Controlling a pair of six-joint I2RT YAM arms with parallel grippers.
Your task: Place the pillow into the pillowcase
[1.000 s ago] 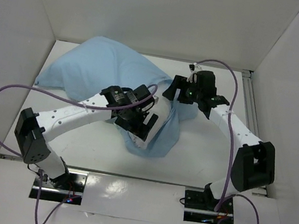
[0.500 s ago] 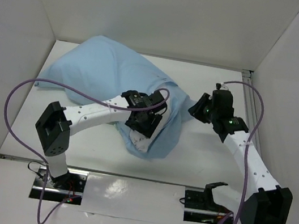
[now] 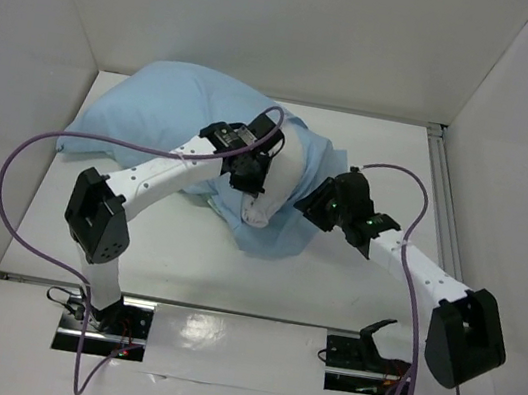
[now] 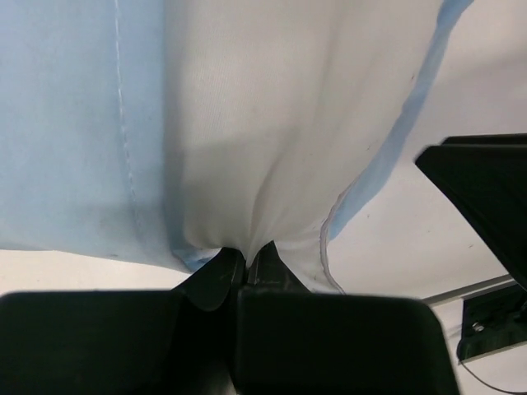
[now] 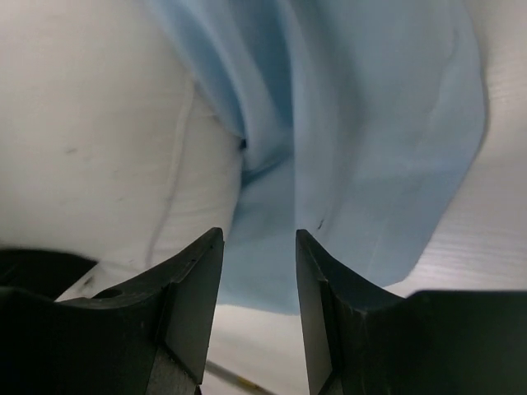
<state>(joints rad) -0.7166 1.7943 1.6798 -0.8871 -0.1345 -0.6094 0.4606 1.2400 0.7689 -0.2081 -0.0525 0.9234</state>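
Note:
The pale blue pillowcase [image 3: 155, 119] lies bulging across the far left of the table. The pillow's [image 3: 288, 161] white end sticks out of its mouth at the centre. My left gripper [image 3: 253, 178] is shut on a pinch of the white pillow [image 4: 247, 123] fabric, which gathers into the left gripper [image 4: 247, 253]. Blue pillowcase [image 4: 74, 123] cloth lies beside that pinch. My right gripper [image 3: 312, 202] sits at the right edge of the pillowcase mouth. In its wrist view the right gripper [image 5: 257, 247] is open, with pillowcase [image 5: 370, 123] cloth beyond the tips and pillow [image 5: 99, 123] to the left.
White walls close in the table [image 3: 392, 158] on the left, far and right sides. A metal rail [image 3: 441, 182] runs along its right edge. Purple cables [image 3: 16, 166] loop off both arms. My right arm's black body [image 4: 486, 189] shows beside the pillow in the left wrist view.
My left gripper has shut on the pillow and pushed it farther toward the back left. The right arm swung down and left to the pillowcase mouth. The pillowcase looks fuller.

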